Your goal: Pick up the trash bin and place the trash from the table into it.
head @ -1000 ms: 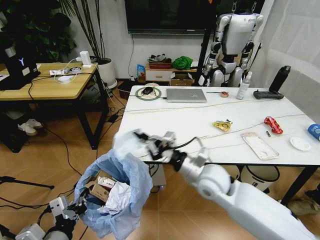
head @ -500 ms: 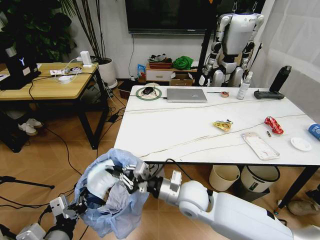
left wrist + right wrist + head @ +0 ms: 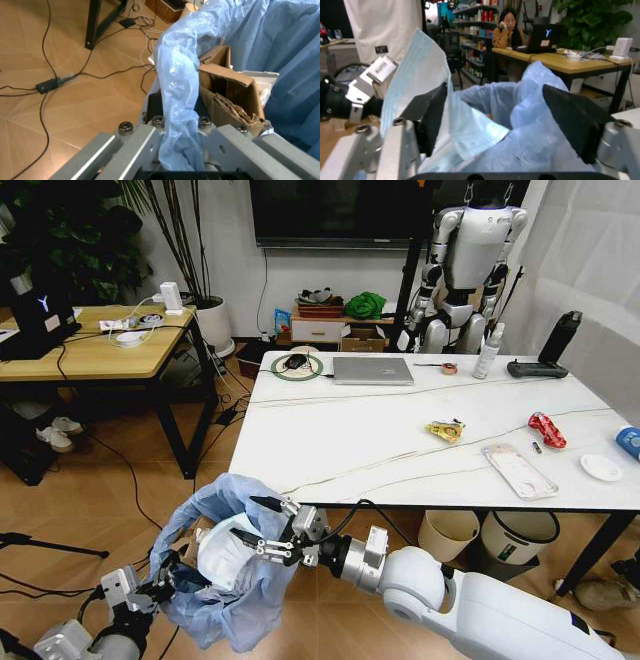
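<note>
Left gripper [image 3: 165, 583] pinches the rim of the trash bin [image 3: 215, 580], held beside the table [image 3: 400, 440]. Right gripper [image 3: 255, 530], fingers spread, hangs over the bin mouth beside a pale blue face mask [image 3: 427, 101]. Wrappers [image 3: 444, 430] lie on the table.

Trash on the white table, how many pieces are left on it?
6, all on the table's right half: yellow wrapper, red wrapper, small battery beside it, clear plastic package, white lid, blue cup at the edge. More may lie beyond.
</note>
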Tool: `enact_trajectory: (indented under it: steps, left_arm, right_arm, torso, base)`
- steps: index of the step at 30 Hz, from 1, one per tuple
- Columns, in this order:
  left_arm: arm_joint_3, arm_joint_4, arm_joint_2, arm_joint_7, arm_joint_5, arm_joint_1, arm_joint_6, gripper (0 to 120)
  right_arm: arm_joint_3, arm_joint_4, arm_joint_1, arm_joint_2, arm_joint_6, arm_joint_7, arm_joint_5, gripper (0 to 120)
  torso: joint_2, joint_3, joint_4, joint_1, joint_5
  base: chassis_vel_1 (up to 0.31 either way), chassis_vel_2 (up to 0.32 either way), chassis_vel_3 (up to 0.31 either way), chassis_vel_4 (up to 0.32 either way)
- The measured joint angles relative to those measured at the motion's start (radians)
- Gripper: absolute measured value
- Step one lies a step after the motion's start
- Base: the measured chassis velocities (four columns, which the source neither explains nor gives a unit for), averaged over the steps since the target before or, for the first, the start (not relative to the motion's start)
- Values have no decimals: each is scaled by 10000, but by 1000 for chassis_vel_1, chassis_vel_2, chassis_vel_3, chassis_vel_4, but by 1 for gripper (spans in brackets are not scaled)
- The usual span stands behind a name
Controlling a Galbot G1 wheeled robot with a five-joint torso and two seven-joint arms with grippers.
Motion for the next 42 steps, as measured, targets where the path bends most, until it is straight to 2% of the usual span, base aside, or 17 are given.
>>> enact_trajectory:
  steps: [3,7,16,25,27,29,31,32,33,35,37,39,40,42]
  left_arm:
    - [8,-23,-10,2,-45,-2,0,0]
    - [18,-22,-5,11,-45,-19,0,0]
    - [37,26,19,14,-54,-50,5,0]
    - [7,-9,10,17,-56,-35,5,0]
    - [3,-42,-9,17,-58,-14,5,0]
    - [9,-42,-8,17,-57,1,4,0]
    - [36,-35,33,22,-57,19,3,0]
    - [36,-35,33,22,-57,19,3,0]
    - [55,-19,69,34,-57,29,-5,0]
    - [83,13,121,62,-57,39,-13,0]
    - [168,157,193,145,-8,-17,-51,0]
    - [317,409,133,225,113,-142,-112,0]
    - [317,409,133,225,113,-142,-112,0]
    - [466,676,79,288,215,-249,-172,0]
  right_arm:
    - [98,-147,-151,-117,82,54,-317,89]
    - [216,-316,-307,-196,140,137,-602,98]
    - [907,-41,-729,-714,306,145,-523,100]
    - [1001,197,-901,-871,414,153,-466,100]
    - [1342,165,-1112,-852,480,278,-456,100]
    - [2160,96,-1643,-810,413,466,-369,100]
    - [3725,-39,-2509,-818,0,507,-192,100]
    - [3725,-39,-2509,-818,0,507,-192,100]
    - [4667,-146,-3040,-835,-126,484,-79,100]
    - [5783,-274,-3783,-830,-173,418,58,100]
    - [7932,-533,-5470,-554,-94,79,159,100]
    - [9582,-597,-6740,-52,63,-386,149,100]
    - [9582,-597,-6740,-52,63,-386,149,100]
    - [10648,-563,-7566,421,119,-708,30,100]
  torso:
    - [0,0,0,0,0]
    - [0,0,0,0,1]
    - [0,0,-1,0,-1]
    - [0,0,0,0,0]
    - [0,0,1,0,-1]
    - [0,0,4,0,2]
    - [0,0,4,0,2]
    - [0,0,4,0,2]
    - [0,0,3,0,0]
    - [0,0,2,1,0]
    - [0,0,-6,1,6]
    - [0,0,-8,0,5]
    - [0,0,-8,0,5]
    - [1,-1,-6,-1,3]
  base:
    - [0,0,0,0]
    - [0,0,0,0]
    - [0,0,0,0]
    - [0,0,0,0]
    - [0,0,0,0]
    - [0,0,0,0]
    - [0,0,0,0]
    - [0,0,0,0]
    - [0,0,0,0]
    - [0,0,0,0]
    - [0,0,0,0]
    - [0,0,0,0]
    - [0,0,0,0]
    - [0,0,0,0]
